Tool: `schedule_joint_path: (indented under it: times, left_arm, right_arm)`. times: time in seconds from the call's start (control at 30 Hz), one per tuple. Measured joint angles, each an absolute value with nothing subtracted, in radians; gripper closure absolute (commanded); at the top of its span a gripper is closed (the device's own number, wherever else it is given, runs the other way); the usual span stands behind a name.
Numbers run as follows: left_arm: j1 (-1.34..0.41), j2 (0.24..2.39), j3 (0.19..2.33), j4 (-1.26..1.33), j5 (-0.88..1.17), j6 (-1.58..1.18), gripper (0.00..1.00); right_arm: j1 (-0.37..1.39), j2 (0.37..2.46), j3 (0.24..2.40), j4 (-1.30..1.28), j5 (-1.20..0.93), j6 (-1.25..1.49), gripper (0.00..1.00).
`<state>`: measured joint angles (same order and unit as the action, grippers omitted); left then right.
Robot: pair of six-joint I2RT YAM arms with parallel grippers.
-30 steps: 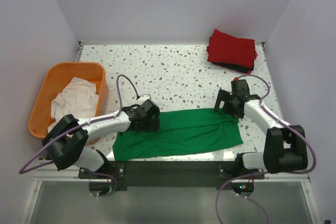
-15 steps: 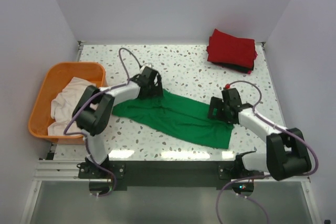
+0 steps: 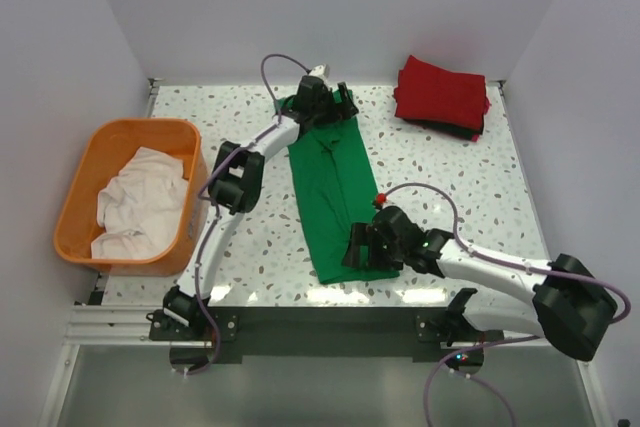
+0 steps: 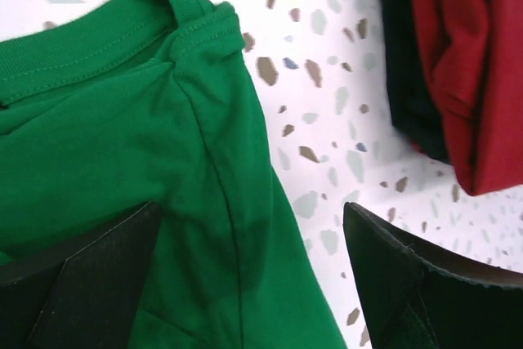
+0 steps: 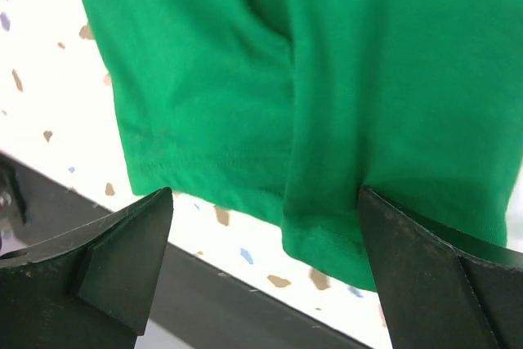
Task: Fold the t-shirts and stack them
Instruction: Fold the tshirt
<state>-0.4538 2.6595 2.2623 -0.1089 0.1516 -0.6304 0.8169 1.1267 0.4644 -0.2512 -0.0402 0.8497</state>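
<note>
Top external: soft green t-shirt [image 3: 328, 192] lies long and creased; table [image 3: 450, 167] speckled.

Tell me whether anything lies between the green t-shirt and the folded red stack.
Nothing visible does. Only bare speckled table separates the green t-shirt from the red stack at the back right; the orange basket sits off to the left.

Top cam sits high at the near edge, looking down on whole table [image 3: 450, 162]. Both wrist cams close on green tee [image 3: 328, 187], opposite ends; left probably at collar.
</note>
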Motion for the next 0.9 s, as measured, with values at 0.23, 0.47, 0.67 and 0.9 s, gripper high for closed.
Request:
schedule_joint_path:
  times: [0.23,0.47,0.67,0.9]
  left_arm:
    - [-0.463,2.659,2.196,0.052,0.282,-0.677,0.00]
    - [-0.507,2.661,2.186,0.092,0.311,-0.677,0.00]
    - [-0.524,2.620,2.186,0.037,0.289,-0.657,0.00]
    - [-0.532,2.278,2.055,-0.101,0.239,-0.578,0.00]
  right_arm:
    - [0.888,1.235,0.570,-0.300,-0.030,0.866,0.01]
    - [0.889,1.231,0.746,-0.427,0.086,0.846,0.01]
    - [0.889,1.100,0.761,-0.499,0.136,0.847,0.01]
    - [0.889,0.952,0.691,-0.603,0.194,0.889,0.01]
